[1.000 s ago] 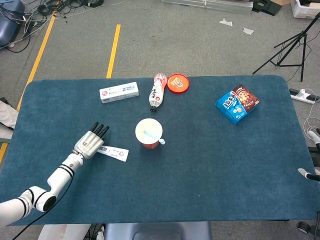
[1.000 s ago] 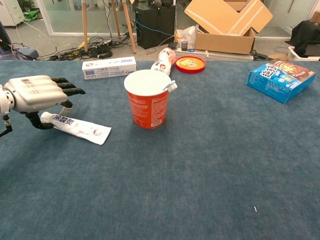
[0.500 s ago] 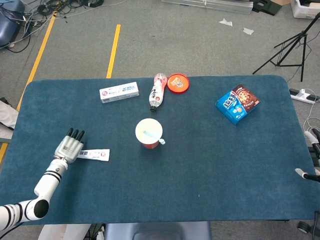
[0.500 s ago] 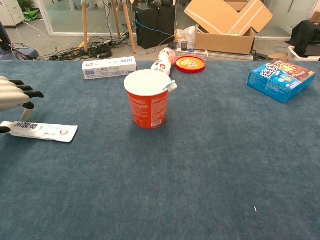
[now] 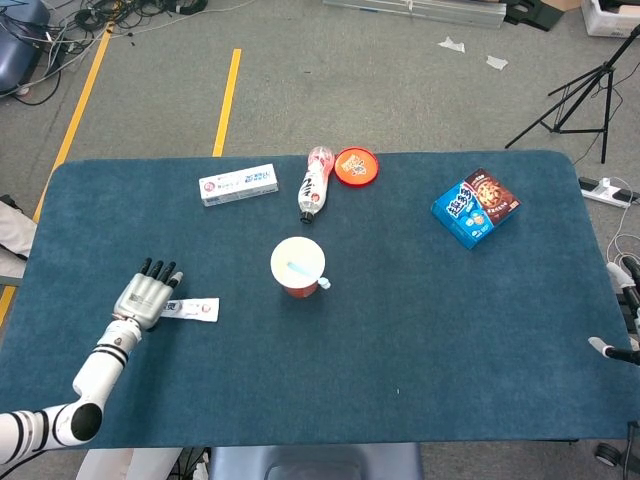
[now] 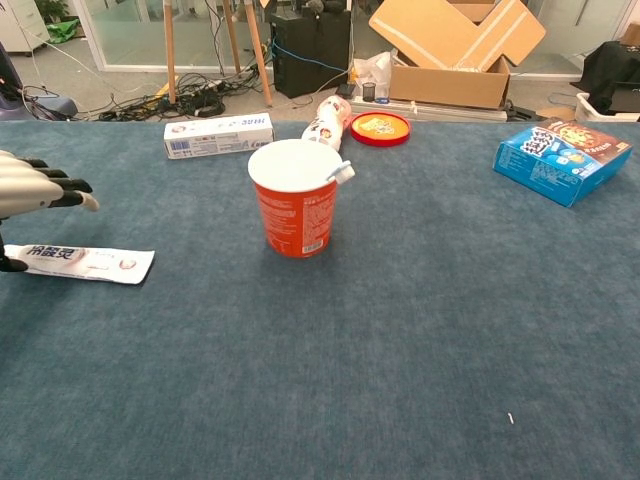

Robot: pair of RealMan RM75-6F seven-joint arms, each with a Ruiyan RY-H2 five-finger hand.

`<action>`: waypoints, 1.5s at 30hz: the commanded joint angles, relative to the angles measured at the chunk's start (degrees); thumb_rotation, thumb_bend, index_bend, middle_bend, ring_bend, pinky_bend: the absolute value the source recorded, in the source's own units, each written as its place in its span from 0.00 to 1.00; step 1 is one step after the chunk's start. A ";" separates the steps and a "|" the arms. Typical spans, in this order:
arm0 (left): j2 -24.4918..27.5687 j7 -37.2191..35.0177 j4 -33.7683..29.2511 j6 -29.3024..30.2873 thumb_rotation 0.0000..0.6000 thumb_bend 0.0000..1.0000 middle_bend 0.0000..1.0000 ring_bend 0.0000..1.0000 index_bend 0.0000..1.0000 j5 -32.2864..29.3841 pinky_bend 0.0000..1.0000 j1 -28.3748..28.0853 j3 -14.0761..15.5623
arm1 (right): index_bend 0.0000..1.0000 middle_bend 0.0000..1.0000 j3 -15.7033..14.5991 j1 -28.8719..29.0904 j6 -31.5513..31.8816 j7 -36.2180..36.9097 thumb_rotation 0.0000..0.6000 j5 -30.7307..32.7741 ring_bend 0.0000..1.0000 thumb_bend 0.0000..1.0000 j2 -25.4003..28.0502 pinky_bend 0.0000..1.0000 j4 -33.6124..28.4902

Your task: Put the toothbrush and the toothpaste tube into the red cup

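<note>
The left hand (image 6: 35, 188) is cut off by the chest view's left edge, and beneath it the toothpaste tube (image 6: 85, 262) loses its cap end there. The toothbrush (image 6: 341, 172) is mostly hidden inside the red cup (image 6: 295, 212).

A bench (image 5: 420, 330) covered in dark blue cloth carries everything. Near its middle stands the red cup (image 5: 298, 268), upright, with the toothbrush (image 6: 340, 172) in it, its head leaning over the rim. The toothpaste tube (image 5: 192, 310) lies flat toward the left edge. Along the far side lie a white toothpaste box (image 5: 238, 185), a plastic bottle (image 5: 315, 184) on its side and, just beside the bottle, a round red lid (image 5: 356, 165). A blue cookie box (image 5: 476, 208) rests toward the far right, well apart from the others.
</note>
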 commanded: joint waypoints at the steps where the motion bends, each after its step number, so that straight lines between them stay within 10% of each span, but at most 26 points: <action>1: -2.24 -3.68 1.67 -0.15 1.00 0.22 0.00 0.00 0.10 1.50 0.00 0.10 -1.42 | 0.00 0.00 0.02 -0.01 0.02 0.07 1.00 0.04 0.00 0.00 0.07 0.30 -0.02; 45: -8.14 -11.55 9.25 -0.90 1.00 0.18 0.00 0.00 0.50 -2.68 0.00 -1.37 -0.59 | 0.00 0.00 -0.03 -0.16 -0.41 1.17 1.00 0.54 0.00 0.00 -0.17 0.30 1.06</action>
